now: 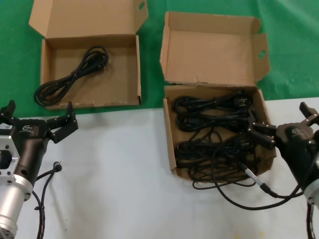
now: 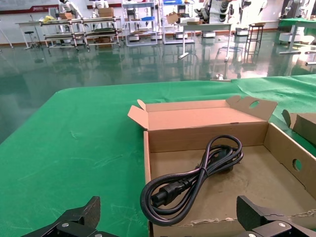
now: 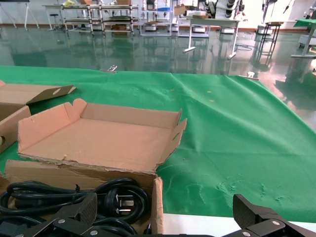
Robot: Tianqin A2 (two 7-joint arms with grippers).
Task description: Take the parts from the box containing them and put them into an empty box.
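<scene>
Several black power cords (image 1: 214, 129) lie tangled in the narrow box (image 1: 169, 134) with the flapped lid, on the right; they also show in the right wrist view (image 3: 74, 195). One cord (image 1: 75, 74) lies in the wide flat-lidded box (image 1: 138, 64) on the left, its loop hanging over the front left corner; the left wrist view shows it too (image 2: 197, 173). My left gripper (image 1: 40, 117) is open and empty just in front of that corner (image 2: 168, 212). My right gripper (image 1: 286, 124) is open and empty at the narrow box's right wall (image 3: 165, 207).
One cord loop (image 1: 224, 184) spills over the narrow box's front edge onto the white table (image 1: 114, 164). My right arm's own grey-tipped cable (image 1: 251, 174) runs there too. Green cloth (image 1: 15, 59) lies under the left box and the right box's lid. The open lids (image 1: 209, 50) lie flat behind the trays.
</scene>
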